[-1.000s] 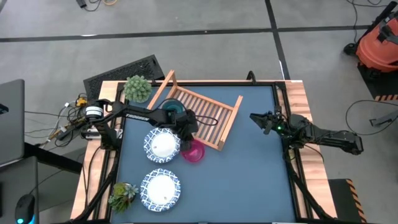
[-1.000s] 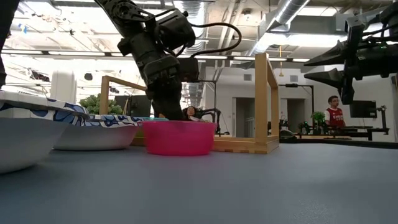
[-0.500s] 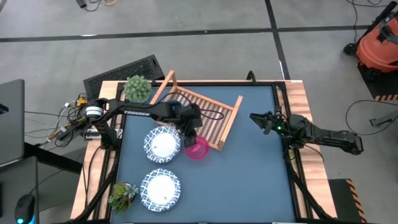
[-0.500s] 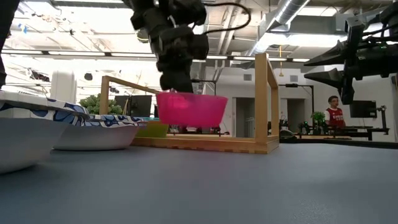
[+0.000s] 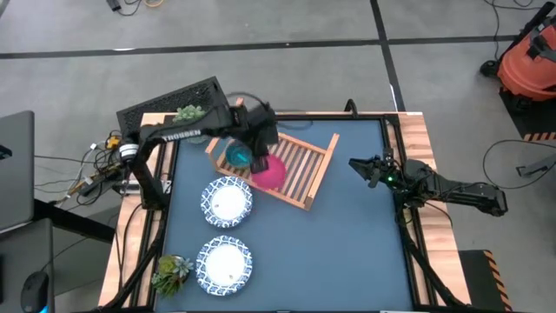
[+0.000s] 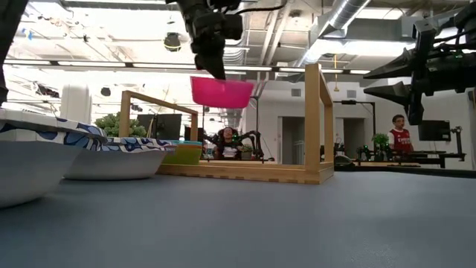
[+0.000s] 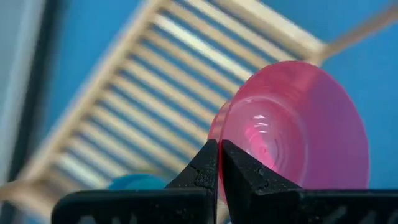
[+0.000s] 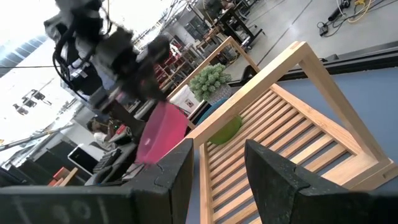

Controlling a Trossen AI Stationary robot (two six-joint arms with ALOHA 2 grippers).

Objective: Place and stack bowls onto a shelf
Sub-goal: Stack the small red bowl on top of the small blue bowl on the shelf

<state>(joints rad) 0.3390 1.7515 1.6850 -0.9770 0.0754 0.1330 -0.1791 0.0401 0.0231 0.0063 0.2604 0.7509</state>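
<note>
High view: left tool [image 5: 263,149] above the wooden shelf [image 5: 304,165], clamped on the rim of the pink bowl [image 5: 268,171], which hangs over the slats near the middle. A teal bowl [image 5: 236,155] sits on the shelf just beside it, likely the stacking target. Two white bowls with blue rims [image 5: 227,201] [image 5: 225,263] wait on the desk [image 5: 347,243], the upper one close beside the shelf. Right tool [image 5: 365,169] idles at the desk's right edge.

Low view: pink bowl [image 6: 222,91] held clear above the shelf [image 6: 245,170], roughly level, high enough to pass the end rail. A green bowl [image 6: 181,153] rests on the slats.

Left wrist view: fingers [image 7: 202,171] pinched together on the pink bowl's [image 7: 292,130] thin rim, slats [image 7: 149,93] beneath.

Right wrist view: right tool's fingers [image 8: 280,168] stand apart, holding nothing; shelf [image 8: 292,124], green bowl [image 8: 225,129] and pink bowl [image 8: 160,134] ahead.
</note>
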